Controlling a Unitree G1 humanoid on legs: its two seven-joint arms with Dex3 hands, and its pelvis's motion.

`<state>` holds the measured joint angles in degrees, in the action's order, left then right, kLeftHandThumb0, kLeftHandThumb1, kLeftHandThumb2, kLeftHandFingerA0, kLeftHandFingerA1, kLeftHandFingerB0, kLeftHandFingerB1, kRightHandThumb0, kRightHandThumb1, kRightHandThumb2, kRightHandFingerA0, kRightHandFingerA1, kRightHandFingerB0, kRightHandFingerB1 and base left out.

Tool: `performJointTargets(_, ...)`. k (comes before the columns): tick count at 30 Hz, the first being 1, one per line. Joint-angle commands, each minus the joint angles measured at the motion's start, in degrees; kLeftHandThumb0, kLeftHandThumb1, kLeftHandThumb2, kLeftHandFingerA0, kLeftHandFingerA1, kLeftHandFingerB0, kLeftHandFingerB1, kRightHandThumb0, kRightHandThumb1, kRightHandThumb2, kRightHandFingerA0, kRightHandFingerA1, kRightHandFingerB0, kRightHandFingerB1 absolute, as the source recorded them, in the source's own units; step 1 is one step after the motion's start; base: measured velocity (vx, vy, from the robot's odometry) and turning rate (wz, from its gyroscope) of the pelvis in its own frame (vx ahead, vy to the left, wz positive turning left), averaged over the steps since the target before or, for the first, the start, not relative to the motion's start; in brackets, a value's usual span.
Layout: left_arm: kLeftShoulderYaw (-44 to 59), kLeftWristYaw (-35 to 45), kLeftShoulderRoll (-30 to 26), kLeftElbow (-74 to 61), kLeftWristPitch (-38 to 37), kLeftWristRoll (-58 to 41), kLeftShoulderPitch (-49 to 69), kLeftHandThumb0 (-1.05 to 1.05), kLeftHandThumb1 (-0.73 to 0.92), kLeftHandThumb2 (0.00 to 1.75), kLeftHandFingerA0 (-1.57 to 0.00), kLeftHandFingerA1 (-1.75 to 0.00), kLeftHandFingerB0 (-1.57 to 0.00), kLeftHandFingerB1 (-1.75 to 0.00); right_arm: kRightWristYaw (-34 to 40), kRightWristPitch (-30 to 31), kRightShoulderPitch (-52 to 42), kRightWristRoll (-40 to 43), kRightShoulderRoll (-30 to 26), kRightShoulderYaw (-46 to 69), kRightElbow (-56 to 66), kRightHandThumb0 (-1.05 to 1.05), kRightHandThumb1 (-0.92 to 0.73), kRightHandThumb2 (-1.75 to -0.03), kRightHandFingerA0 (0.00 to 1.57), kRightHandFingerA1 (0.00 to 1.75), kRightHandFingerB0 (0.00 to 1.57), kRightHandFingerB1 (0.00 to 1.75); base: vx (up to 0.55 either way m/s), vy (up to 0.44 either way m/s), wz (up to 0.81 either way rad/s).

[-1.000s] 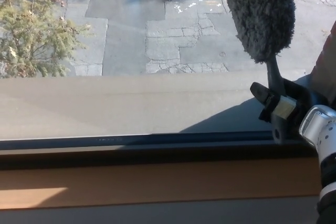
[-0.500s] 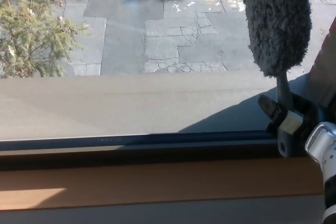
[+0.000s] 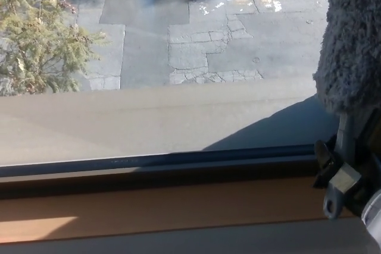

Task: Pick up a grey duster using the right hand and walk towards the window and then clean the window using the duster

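The grey duster (image 3: 352,40) stands upright at the far right of the view, its thick fluffy head rising straight above the right hand (image 3: 345,173) and running out of the picture at the top and the right edge. The dark handle (image 3: 346,132) drops from the bottom of the head into the hand, whose black fingers are clamped around it low in the right corner; part of the hand is cut off by the edge. The left hand does not show.

The duster's head is against or just in front of the window glass (image 3: 178,57); whether it touches the pane cannot be told. Nothing stands between the head and the glass.

To the left of the hand, at about its height, the dark window frame (image 3: 155,162) runs across the whole width, and just below it lies a wooden sill (image 3: 166,203), orange-brown, with a bright patch of sunlight at its far left end.

Through the glass, above and left of the hand, a broad grey ledge (image 3: 137,123) carries a slanted dark shadow close to the duster. Beyond it lies cracked, patched pavement (image 3: 196,46), and well apart at the upper left stands a small conifer (image 3: 36,34) with sunlit branches.
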<state>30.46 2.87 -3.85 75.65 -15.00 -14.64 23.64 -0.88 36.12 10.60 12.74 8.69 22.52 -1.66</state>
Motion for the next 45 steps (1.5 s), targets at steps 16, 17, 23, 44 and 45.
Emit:
performJointTargets(16, 0.10, -2.27, -1.42, 0.64, -4.26, 0.41, -1.05, -0.07, 0.67, 0.62, -0.85, -0.82, -0.75, -0.66, -16.73, -15.50, -43.20, -4.62, -18.30, -28.88, 35.56, -0.14, -0.39, -1.25, 1.34, 1.52, 1.12, 1.38, -0.09, 0.170, -0.13)
performJointTargets(17, 0.10, -2.27, -1.42, 0.65, -4.26, 0.41, -1.06, -0.07, 0.67, 0.62, -0.85, -0.82, -0.75, -0.66, -16.47, -15.82, -43.37, -4.48, -18.63, -29.12, 35.58, -0.14, -0.39, -1.25, 1.34, 1.52, 1.12, 1.38, -0.15, 0.078, -0.08)
performJointTargets(23, 0.47, -2.28, -1.23, 0.79, -4.57, 0.18, -1.25, -0.06, 0.65, 0.63, -0.85, -0.83, -0.75, -0.65, -9.63, -43.22, -55.90, -26.59, -30.15, -41.50, 33.62, -0.27, -0.49, -1.22, 0.93, 1.75, 0.79, 1.60, -0.20, -0.014, -0.07)
performJointTargets(44, 2.55, -1.06, -0.42, 0.23, -3.47, -1.80, -2.04, -0.05, 0.67, 0.66, -0.86, -0.89, -0.77, -0.69, 5.97, -59.57, -60.52, -42.29, -38.43, -48.65, 34.52, -0.23, -0.52, -1.23, 1.02, 1.75, 0.87, 1.58, -0.18, 0.052, -0.16)
performJointTargets(45, 2.70, -1.06, -0.49, 0.25, -3.29, -1.88, -2.09, -0.07, 0.69, 0.63, -0.84, -0.89, -0.74, -0.67, 6.16, -60.34, -60.43, -42.29, -38.38, -48.71, 34.57, -0.21, -0.51, -1.25, 1.02, 1.75, 0.87, 1.58, -0.16, 0.137, -0.36)
